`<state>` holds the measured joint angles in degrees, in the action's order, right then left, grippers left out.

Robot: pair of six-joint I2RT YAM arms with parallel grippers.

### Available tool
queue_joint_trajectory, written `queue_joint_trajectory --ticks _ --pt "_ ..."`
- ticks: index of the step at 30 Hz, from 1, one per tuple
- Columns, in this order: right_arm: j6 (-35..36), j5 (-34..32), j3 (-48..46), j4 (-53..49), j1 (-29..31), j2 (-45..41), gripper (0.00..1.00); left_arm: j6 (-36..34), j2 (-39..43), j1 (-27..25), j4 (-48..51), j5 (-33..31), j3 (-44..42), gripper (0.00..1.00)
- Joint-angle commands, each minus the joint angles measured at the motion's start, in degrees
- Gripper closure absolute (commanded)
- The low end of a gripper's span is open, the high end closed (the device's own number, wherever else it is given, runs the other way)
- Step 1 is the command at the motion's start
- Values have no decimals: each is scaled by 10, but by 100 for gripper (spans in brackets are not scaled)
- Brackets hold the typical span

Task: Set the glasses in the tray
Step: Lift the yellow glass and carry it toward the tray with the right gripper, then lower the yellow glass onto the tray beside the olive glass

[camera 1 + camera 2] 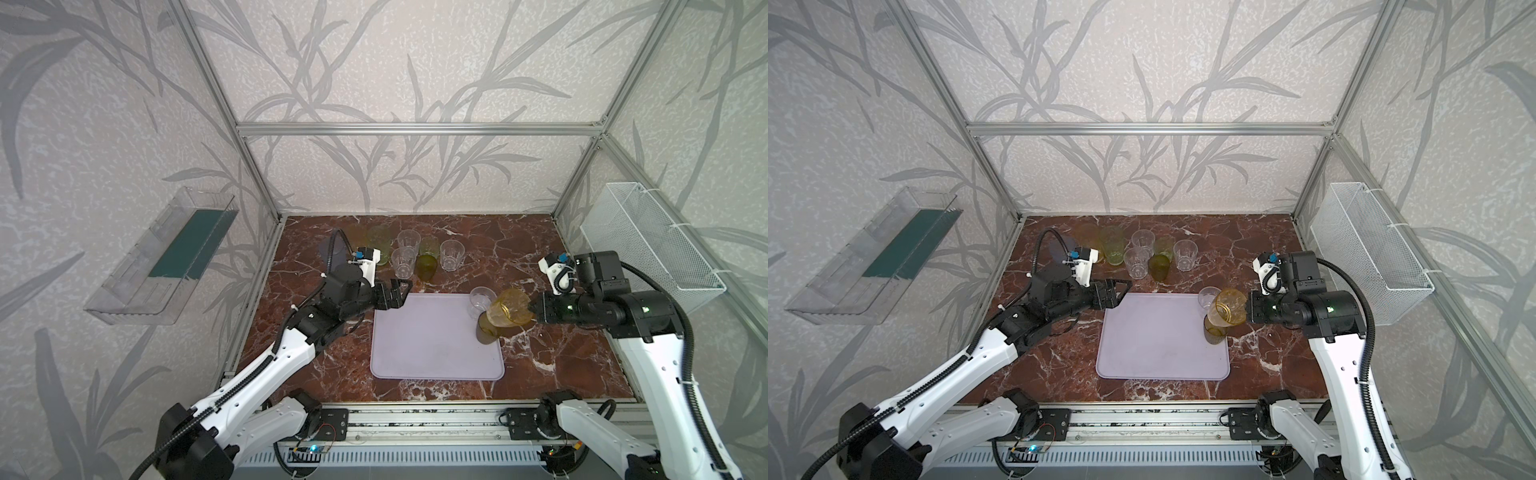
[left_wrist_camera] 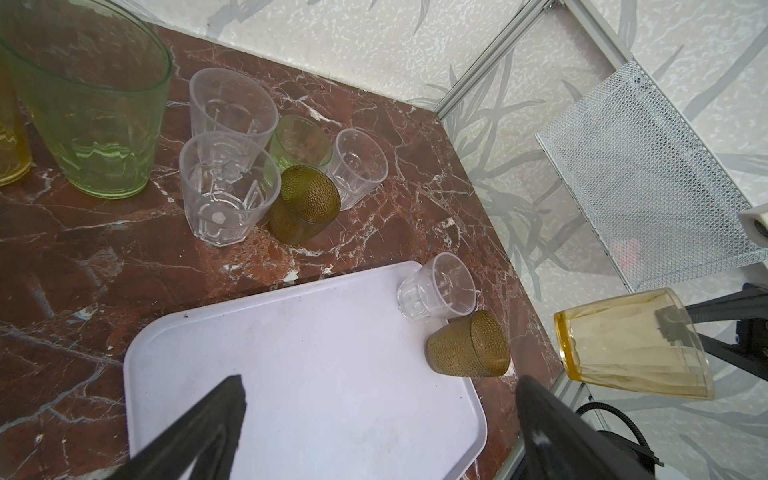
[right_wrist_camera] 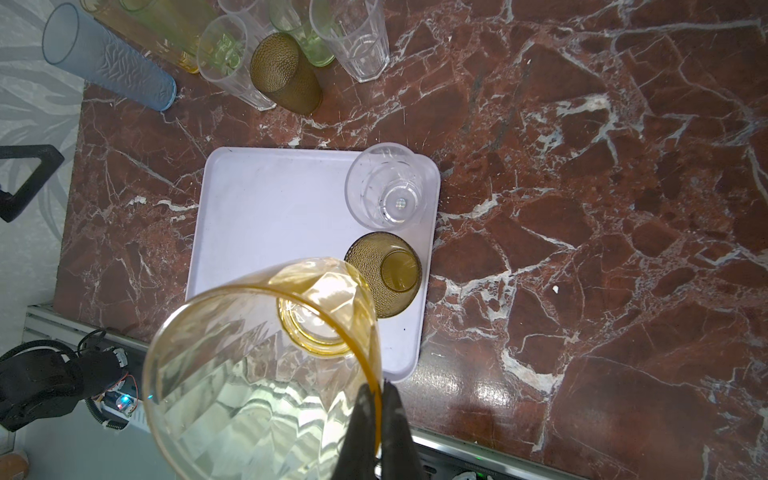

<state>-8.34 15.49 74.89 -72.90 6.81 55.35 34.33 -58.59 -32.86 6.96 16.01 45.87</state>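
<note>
A clear glass (image 1: 480, 302) and a brown glass (image 1: 487, 331) are set in the tray (image 1: 432, 345). An amber glass (image 1: 509, 308) is gripped above it by the right tool (image 3: 379, 399). The left tool (image 1: 402, 294) is open and empty. Other glasses (image 1: 407, 241) are left on the surface (image 1: 519, 249).

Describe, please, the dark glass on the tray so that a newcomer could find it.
Find the lilac tray in the middle of the marble table. Two tumblers stand along its right edge. The olive-brown tumbler is the nearer one, dark and dimpled, unlike the clear tumbler beside it.
</note>
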Motion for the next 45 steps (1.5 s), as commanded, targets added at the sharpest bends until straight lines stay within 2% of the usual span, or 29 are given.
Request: queue_joint_trajectory --ticks 1,5,11,21,34,45 --pt "3 3 -5 -16 5 -5 100 4 -3 -2 -20 2 -9 1" --pt "-6 3 -11 -17 15 -7 100 5 -12 -1 -28 3 -12 1" --pt "-42 -36 -27 -10 79 -9 100 6 -29 -1 -35 9 -10 1" --pt "-87 -86 -67 -1 151 -14 100 10 -37 -1 -43 11 -11 1" --pt "-125 -113 -135 26 202 -30 100 15 -35 -1 -45 13 -16 1" --pt "-152 -142 -198 54 213 -59 100 30 -31 -1 -59 17 -27 1"
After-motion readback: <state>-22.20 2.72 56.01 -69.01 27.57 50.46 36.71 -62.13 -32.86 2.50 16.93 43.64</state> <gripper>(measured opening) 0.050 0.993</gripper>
